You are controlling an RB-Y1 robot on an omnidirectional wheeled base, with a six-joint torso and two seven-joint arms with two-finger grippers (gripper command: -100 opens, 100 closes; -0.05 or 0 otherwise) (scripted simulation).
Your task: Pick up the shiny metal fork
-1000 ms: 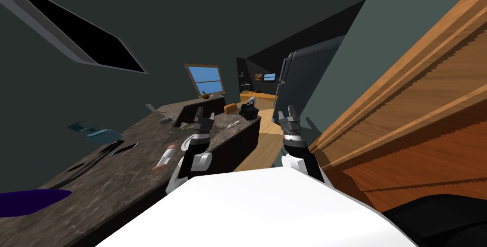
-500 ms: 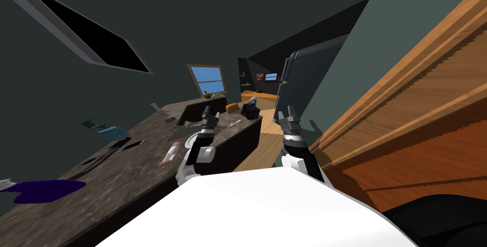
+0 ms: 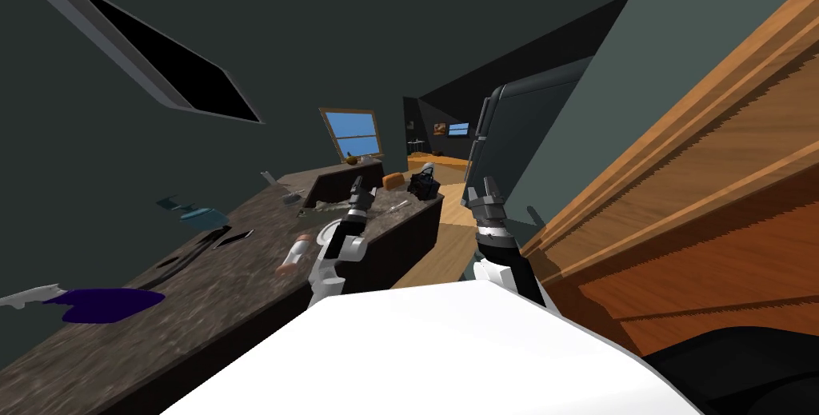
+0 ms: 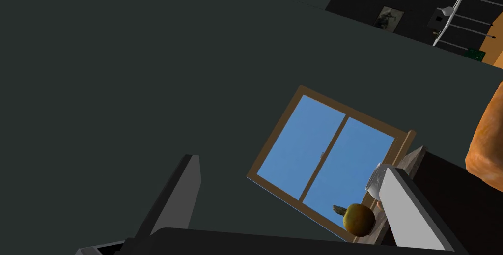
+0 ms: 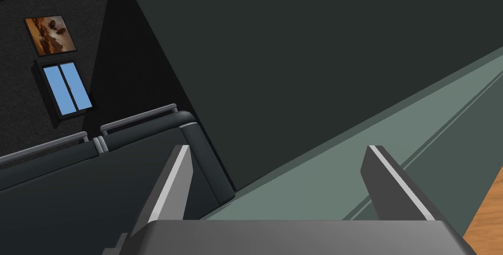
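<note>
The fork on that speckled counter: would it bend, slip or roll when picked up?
The fork shows as a thin silvery sliver, so it is probably stiff and light. It lies flat on the counter, so it may skid if nudged and be awkward to pinch. Rolling or breaking seems unlikely for something that flat.

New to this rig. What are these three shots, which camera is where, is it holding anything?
A two-armed robot in a simulated kitchen. The wide shot is from its head, looking down; the other two are from cameras on each hand, looking along that hand's two fingers. The left gripper is over a dark speckled counter; the right gripper hangs near a dark fridge. Both are open, holding nothing. On the counter: a thin pale sliver, probably the fork, an orange lump, a purple patch and a white cylinder.
</note>
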